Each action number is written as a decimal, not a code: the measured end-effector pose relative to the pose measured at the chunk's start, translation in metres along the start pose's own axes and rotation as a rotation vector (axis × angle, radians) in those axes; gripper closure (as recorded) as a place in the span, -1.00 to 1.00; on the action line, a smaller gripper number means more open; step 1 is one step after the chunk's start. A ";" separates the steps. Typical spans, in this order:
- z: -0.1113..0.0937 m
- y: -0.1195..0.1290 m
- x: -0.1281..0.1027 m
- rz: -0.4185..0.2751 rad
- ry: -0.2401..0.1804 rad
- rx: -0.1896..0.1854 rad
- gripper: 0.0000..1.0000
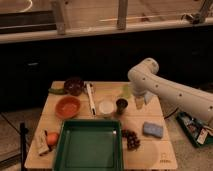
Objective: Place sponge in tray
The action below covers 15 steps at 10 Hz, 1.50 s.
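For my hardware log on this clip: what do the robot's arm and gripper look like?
The arm is off-white, a smooth, thick tube with a rounded joint at its bend. No cables show, but a row of small dark dots runs along it. The gripper, pale like the arm, is over the table's back right, beside the cup.

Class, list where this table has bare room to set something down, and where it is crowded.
Free: inside the tray; the table corner in front of the sponge. Crowded: the row behind the tray, orange bowl to dark cup, with the gripper hanging beside that cup.
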 end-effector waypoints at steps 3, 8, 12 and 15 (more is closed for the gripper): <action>-0.002 0.009 0.009 0.025 -0.007 -0.007 -0.60; -0.004 0.063 0.050 0.134 -0.023 -0.032 -0.60; 0.051 0.107 0.068 0.228 -0.050 -0.112 -0.60; 0.072 0.145 0.070 0.285 -0.073 -0.164 -0.60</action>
